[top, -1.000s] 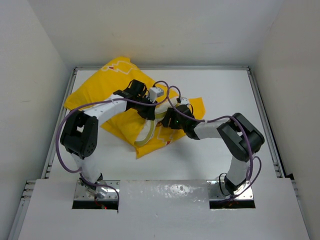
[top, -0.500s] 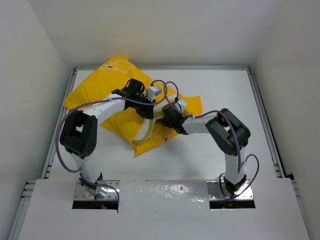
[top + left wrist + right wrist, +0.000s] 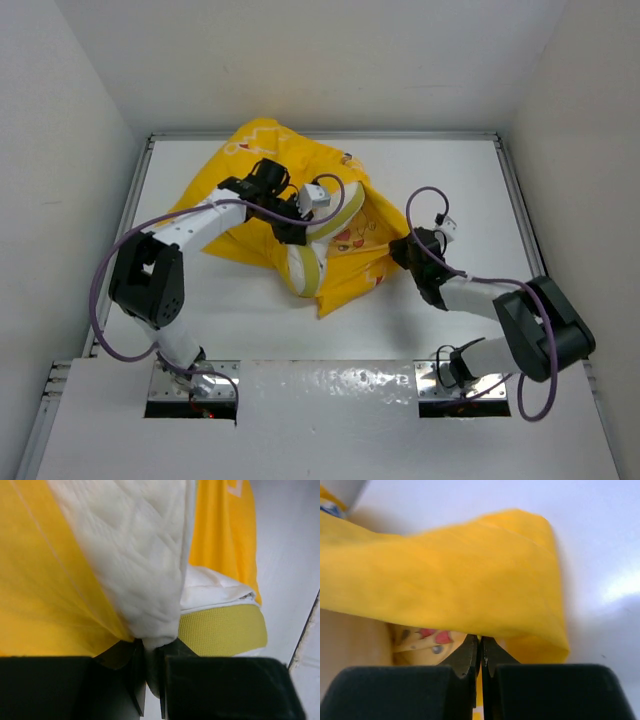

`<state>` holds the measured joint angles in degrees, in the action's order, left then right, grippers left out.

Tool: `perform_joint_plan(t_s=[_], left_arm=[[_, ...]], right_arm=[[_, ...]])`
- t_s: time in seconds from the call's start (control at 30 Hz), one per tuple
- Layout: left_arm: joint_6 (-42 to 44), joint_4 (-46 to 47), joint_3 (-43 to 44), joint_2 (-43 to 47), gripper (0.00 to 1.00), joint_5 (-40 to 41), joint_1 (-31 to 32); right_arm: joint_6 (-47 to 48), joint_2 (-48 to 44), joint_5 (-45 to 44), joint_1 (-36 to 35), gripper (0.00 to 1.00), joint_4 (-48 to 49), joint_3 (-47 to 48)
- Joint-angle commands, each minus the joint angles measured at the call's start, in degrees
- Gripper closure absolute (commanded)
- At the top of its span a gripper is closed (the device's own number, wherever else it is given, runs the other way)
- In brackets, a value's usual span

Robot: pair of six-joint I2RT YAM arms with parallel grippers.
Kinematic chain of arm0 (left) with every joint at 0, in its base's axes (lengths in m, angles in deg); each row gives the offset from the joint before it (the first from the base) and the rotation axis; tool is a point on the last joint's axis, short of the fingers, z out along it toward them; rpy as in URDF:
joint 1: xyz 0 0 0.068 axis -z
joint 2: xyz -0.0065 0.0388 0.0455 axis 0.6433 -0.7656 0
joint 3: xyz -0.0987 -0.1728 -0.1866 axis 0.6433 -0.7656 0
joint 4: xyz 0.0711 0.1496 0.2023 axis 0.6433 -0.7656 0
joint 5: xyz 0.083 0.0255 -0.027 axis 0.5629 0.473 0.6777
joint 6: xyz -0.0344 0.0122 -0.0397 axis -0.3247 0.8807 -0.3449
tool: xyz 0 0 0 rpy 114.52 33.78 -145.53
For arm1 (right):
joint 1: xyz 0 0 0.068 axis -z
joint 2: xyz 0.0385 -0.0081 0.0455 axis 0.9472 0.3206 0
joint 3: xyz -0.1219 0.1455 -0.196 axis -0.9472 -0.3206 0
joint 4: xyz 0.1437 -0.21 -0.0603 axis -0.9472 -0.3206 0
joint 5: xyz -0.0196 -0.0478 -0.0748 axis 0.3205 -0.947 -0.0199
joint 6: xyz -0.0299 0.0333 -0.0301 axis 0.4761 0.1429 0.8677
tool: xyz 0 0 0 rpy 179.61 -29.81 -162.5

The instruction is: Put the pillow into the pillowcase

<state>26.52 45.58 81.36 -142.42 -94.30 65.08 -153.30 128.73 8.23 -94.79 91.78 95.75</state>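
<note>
The bright yellow pillowcase (image 3: 345,200) lies bunched in the middle of the table, its cartoon print (image 3: 350,238) facing up. The cream quilted pillow (image 3: 303,268) sticks out of it toward the near side, yellow edge band (image 3: 317,280) showing. My left gripper (image 3: 291,234) is shut on a fold of the pillow (image 3: 140,555), with the pillowcase (image 3: 50,580) beside it and the band (image 3: 220,630) to the right. My right gripper (image 3: 402,250) is shut on a thin edge of the pillowcase (image 3: 470,580), at its right corner.
The white table (image 3: 450,180) is walled at the back and both sides, with metal rails along its left edge (image 3: 105,290) and right edge (image 3: 530,240). Purple cables loop off both arms above the fabric.
My right gripper has shut on the pillowcase edge and drawn it to the right. The fabric bunch has shifted right, and the pillow's banded end now shows more. The left grip is unchanged.
</note>
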Motion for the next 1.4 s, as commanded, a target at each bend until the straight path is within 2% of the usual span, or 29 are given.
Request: perform_joint_plan(t_s=[0.0,0.17,0.33,0.4,0.47,0.53,0.57,0.6,0.7,0.77,0.8,0.87,0.93,1.0,1.03,1.07,1.1,1.13,1.2,1.23,1.3,1.37], left_arm=[[4.63,-11.97,-7.36,-3.12,1.0,9.33,1.41],[1.38,-4.96,-5.88,-4.96,1.0,10.12,8.08],[-3.11,-0.45,-1.13,-9.43,1.0,11.97,9.77],[-1.98,-2.81,2.38,-12.07,1.0,12.06,9.42],[0.04,-9.37,5.36,-16.45,1.0,10.66,8.54],[5.22,-14.05,8.62,-18.06,1.0,6.09,8.1],[6.8,-16.6,8.89,-17.8,1.0,4.25,7.92],[10.04,-17.67,8.89,-17.19,1.0,3.63,7.83],[16.28,-23.29,9.42,-16.57,1.0,4.75,8.01],[18.41,-25.92,8.55,-16.83,1.0,7.73,8.88],[20.68,-26.89,8.11,-16.92,1.0,8.01,9.06],[21.76,-28.05,7.23,-16.92,1.0,7.75,9.33],[18.87,-24.82,7.49,-16.74,1.0,6.61,9.15],[11.44,-20.86,8.98,-16.48,1.0,5.9,8.63],[8.87,-17.36,10.55,-16.39,1.0,5.64,8.1],[6.4,-16.19,11.43,-16.22,1.0,4.94,7.92],[2.2,-15.05,12.23,-16.22,1.0,4.59,7.66],[0.42,-13.82,13.1,-16.04,1.0,4.41,7.4],[-2.93,-13.63,15.65,-16.21,1.0,3.62,7.39],[-3.81,-13.81,16.97,-16.48,1.0,2.92,7.13],[-5.22,-14.68,18.38,-17.0,1.0,1.43,7.13],[-6.1,-13.9,18.3,-17.27,1.0,0.72,7.13]], right_arm=[[13.46,-5.9,-10.71,2.83,1.0,9.27,-0.45],[18.4,-11.18,-7.98,2.83,1.0,12.11,3.67],[23.5,-13.9,1.42,1.61,1.0,11.24,8.94],[25.44,-15.75,0.56,-0.5,1.0,10.36,8.69],[24.05,-18.9,-5.4,-0.68,1.0,8.17,7.72],[23.95,-20.32,-11.54,0.71,1.0,4.57,7.46],[24.12,-20.41,-13.14,4.64,1.0,2.99,7.8],[22.56,-20.15,-12.46,6.94,1.0,-0.86,8.33],[22.71,-18.57,-9.38,14.68,1.0,-2.04,9.03],[25.86,-18.31,-8.94,15.92,1.0,-1.6,10.96],[30.06,-17.69,-8.15,15.93,1.0,-1.68,14.37],[32.29,-16.29,-6.83,15.84,1.0,-2.65,18.07],[34.4,-13.49,-1.05,15.84,1.0,-3.09,21.77],[37.65,-12.33,7.19,15.75,1.0,-6.85,24.05],[38.27,-11.81,15.5,14.36,1.0,-9.39,24.59],[39.32,-11.8,17.85,12.95,1.0,-13.51,24.51],[39.94,-11.97,19.0,11.2,0.95,-14.51,22.33],[40.64,-13.11,19.01,8.92,0.76,-15.21,20.66],[39.87,-14.34,17.09,1.97,0.58,-15.66,15.66],[38.2,-15.31,15.25,-1.27,0.43,-15.66,14.15],[27.08,-15.84,13.4,-4.71,0.35,-14.7,11.07],[22.91,-15.76,11.64,-7.44,0.33,-14.26,9.22]])
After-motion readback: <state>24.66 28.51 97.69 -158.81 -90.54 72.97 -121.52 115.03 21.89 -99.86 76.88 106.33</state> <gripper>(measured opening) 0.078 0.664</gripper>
